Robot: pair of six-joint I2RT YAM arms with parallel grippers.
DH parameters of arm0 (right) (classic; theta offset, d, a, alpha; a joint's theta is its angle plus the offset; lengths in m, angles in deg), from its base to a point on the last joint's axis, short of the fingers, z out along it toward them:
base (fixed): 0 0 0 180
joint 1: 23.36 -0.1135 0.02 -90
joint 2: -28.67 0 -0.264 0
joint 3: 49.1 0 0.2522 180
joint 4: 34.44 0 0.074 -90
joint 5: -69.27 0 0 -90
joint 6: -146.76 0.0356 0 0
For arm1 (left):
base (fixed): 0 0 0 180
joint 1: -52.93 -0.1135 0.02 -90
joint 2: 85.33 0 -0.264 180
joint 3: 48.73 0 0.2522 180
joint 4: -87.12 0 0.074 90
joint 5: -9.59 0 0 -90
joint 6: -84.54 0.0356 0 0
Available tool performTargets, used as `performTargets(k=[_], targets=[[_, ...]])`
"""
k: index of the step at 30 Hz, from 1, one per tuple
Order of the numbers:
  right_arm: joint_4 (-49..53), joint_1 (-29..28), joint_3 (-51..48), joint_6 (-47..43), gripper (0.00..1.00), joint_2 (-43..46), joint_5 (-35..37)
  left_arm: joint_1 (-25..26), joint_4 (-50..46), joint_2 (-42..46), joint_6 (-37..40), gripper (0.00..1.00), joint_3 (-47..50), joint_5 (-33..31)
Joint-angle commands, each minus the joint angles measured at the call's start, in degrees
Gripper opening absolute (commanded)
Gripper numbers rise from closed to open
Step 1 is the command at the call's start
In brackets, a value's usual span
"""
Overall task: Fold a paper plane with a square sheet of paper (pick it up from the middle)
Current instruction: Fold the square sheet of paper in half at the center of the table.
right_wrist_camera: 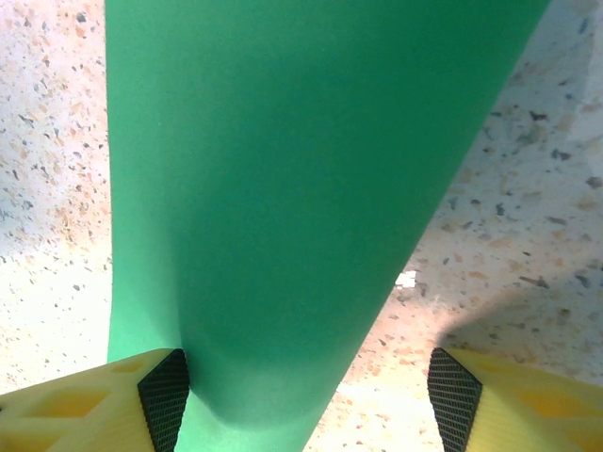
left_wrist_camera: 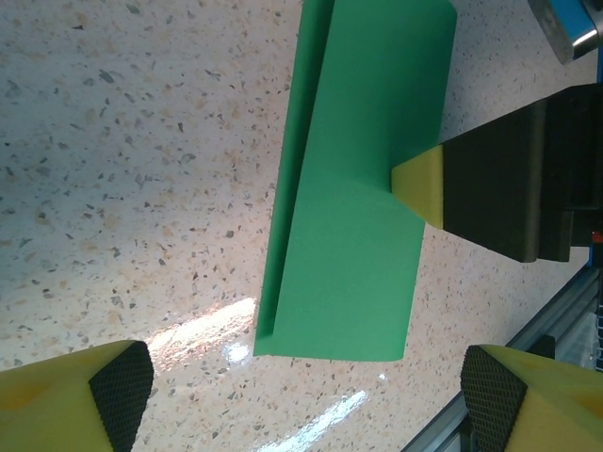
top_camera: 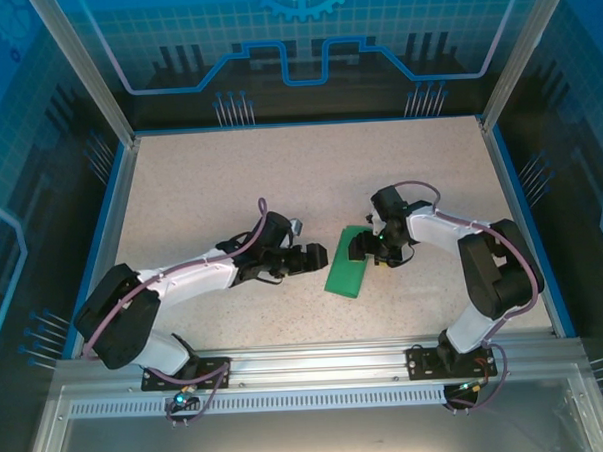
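Top external view: the sheet of paper [top_camera: 346, 267], bright green and folded to a narrow long shape, lies flat on the speckled table [top_camera: 199, 180], a little toward 5 o'clock from the table centre. Its long side runs from 1 o'clock to 7 o'clock. The left gripper [top_camera: 315, 255] is held up above the table just beside the paper at its 9 o'clock side. The right gripper [top_camera: 366, 246] stands over the 1 o'clock end of the paper.

Left wrist view: the left gripper [left_wrist_camera: 306, 395] has its jaws wide apart, one yellow finger at 7 o'clock and the other at 5 o'clock, with nothing between the pads. The sheet of paper [left_wrist_camera: 363, 169] reaches from 12 o'clock down past the middle, and a folded layer makes a narrow strip along its 9 o'clock side. From 3 o'clock one yellow fingertip [left_wrist_camera: 419, 188] of the right gripper touches the paper's edge.

Right wrist view: the right gripper [right_wrist_camera: 309, 405] also has its jaws apart, fairly wide. The sheet of paper [right_wrist_camera: 283, 169] runs from 12 o'clock to 6 o'clock between them. It touches the pad [right_wrist_camera: 165, 410] at 7 o'clock and is apart from the pad at 5 o'clock, so it is not clamped.
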Motion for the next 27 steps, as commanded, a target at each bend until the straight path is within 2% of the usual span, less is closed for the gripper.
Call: performTargets(k=[1, 13, 27], targets=[[-0.2, 0.9, -0.6, 0.4, 0.72, -1.6, -1.4, 0.6, 0.8, -1.1, -0.7, 0.88, -2.2, -0.5], [-1.6, 0.8, -0.8, -0.8, 0.74, -2.1, -5.7, 0.8, 0.9, -3.3, -0.7, 0.88, -3.7, -0.5], [0.7, 0.3, 0.3, 0.2, 0.76, -5.9, -0.1, 1.0, 1.1, -4.3, -1.2, 0.86, -4.4, -0.6]])
